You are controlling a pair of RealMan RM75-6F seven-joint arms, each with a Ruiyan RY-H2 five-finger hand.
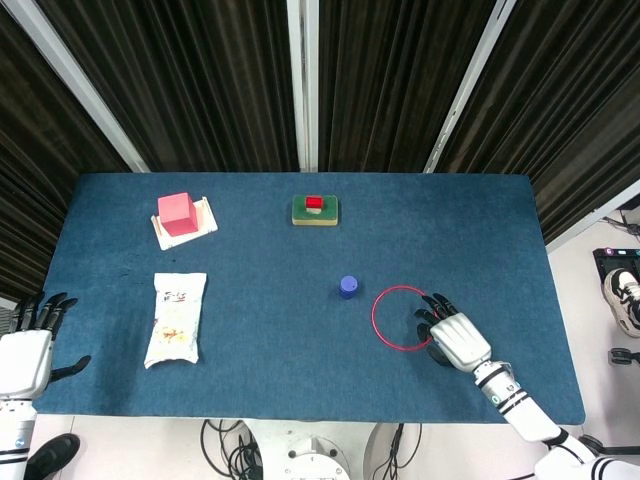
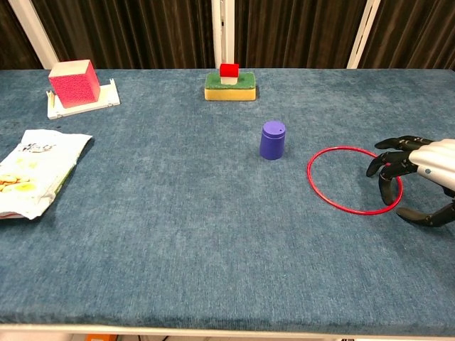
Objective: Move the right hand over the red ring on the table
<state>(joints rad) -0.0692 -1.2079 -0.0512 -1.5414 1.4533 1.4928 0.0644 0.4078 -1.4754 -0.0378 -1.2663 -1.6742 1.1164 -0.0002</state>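
Note:
The red ring [image 1: 388, 316] [image 2: 334, 177] lies flat on the blue tablecloth, right of centre. My right hand [image 1: 455, 337] [image 2: 421, 170] hovers over the ring's right rim, palm down, fingers spread and holding nothing. Its dark fingertips [image 2: 384, 165] reach just inside the rim. My left hand [image 1: 28, 345] stays off the table's left front corner, fingers spread and empty; the chest view does not show it.
A small purple cup [image 1: 348, 287] [image 2: 272, 139] stands upside down just left of the ring. At the back sits a green-yellow sponge with a red block [image 1: 315, 209] [image 2: 229, 83]. A pink cube on a white tray [image 1: 181, 215] and a snack bag [image 1: 176, 318] lie at the left.

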